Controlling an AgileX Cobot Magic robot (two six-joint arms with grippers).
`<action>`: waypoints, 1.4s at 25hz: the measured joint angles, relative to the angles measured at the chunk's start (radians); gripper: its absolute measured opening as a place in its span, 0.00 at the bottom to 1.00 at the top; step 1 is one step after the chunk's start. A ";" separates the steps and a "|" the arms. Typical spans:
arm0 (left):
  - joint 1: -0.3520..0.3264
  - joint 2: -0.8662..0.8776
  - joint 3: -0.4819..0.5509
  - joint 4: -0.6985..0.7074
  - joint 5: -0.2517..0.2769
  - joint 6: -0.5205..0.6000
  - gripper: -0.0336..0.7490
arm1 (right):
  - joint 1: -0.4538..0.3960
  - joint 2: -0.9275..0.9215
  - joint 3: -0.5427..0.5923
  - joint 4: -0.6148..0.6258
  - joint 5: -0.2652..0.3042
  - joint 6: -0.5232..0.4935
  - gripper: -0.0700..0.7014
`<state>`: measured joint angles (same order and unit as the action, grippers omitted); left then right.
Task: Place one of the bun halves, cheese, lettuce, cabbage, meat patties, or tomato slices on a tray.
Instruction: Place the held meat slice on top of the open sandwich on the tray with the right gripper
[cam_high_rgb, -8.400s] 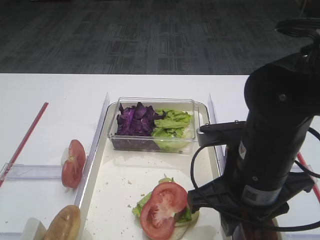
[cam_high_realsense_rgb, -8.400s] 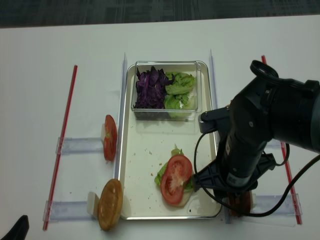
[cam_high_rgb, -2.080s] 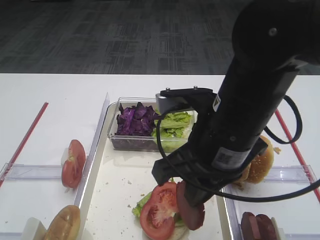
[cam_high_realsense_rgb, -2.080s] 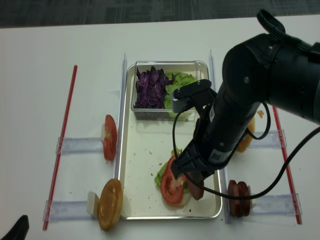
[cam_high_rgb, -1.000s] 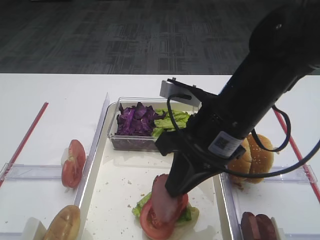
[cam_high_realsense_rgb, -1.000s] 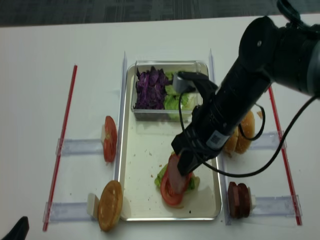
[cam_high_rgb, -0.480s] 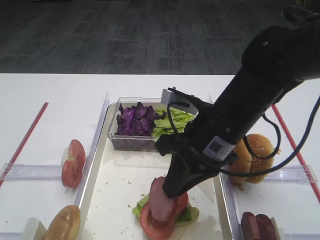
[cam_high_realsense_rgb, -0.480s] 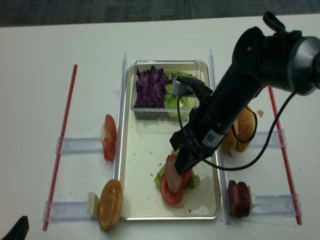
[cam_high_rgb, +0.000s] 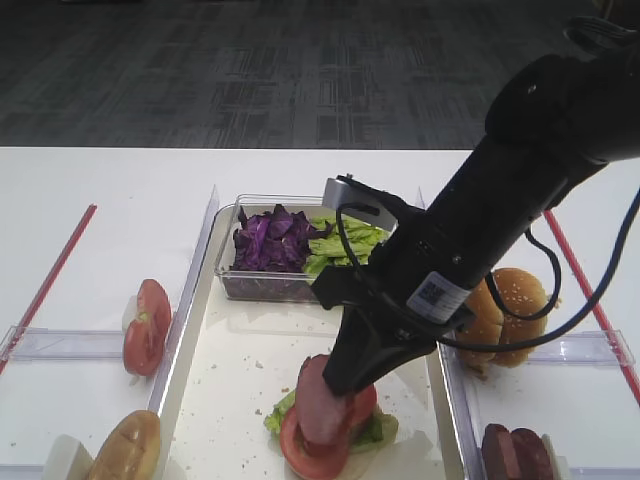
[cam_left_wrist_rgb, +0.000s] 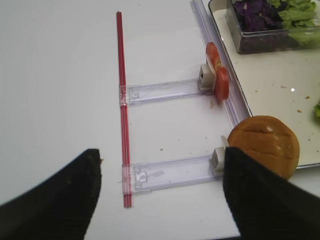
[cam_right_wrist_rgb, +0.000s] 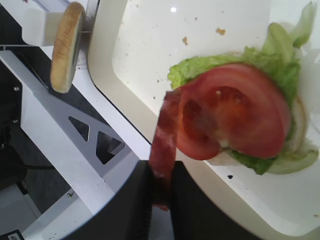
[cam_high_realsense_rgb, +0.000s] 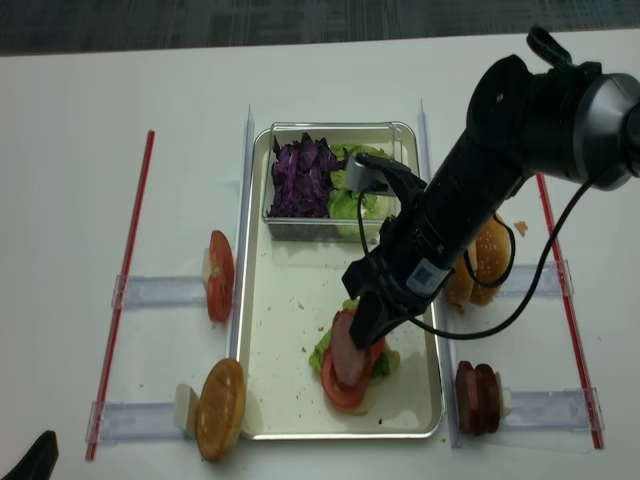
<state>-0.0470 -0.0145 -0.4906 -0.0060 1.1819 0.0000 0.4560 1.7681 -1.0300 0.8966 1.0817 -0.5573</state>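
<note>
Right wrist view: right fingers (cam_right_wrist_rgb: 161, 187) clamped on flat pinkish-red meat patty (cam_right_wrist_rgb: 165, 140), hung edge-on against bright-red tomato slice (cam_right_wrist_rgb: 235, 110) over off-white silver-rimmed tray (cam_right_wrist_rgb: 150, 45). Best tipped flat and centred before release. Left fingers (cam_left_wrist_rgb: 162, 192) apart, idle over the white surface (cam_left_wrist_rgb: 55, 75).

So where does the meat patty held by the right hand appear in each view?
Exterior high: meat patty at bottom centre, hanging from the right hand over the tomato slice.
Right wrist: patty at centre, seen edge-on, left of the tomato slice.
Left wrist: not in it.
Realsense: patty at lower centre.
Shared landmark: the tomato slice on the tray.
</note>
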 joint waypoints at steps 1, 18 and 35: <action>0.000 0.000 0.000 0.000 0.000 0.000 0.65 | 0.000 0.000 0.000 0.000 0.000 -0.002 0.26; 0.000 0.000 0.000 0.000 0.000 0.000 0.65 | 0.000 0.000 0.000 0.025 0.042 -0.058 0.26; 0.000 0.000 0.000 0.000 0.000 0.000 0.65 | -0.086 0.066 0.000 0.076 0.074 -0.119 0.26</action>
<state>-0.0470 -0.0145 -0.4906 -0.0060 1.1819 0.0000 0.3703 1.8337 -1.0300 0.9729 1.1559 -0.6765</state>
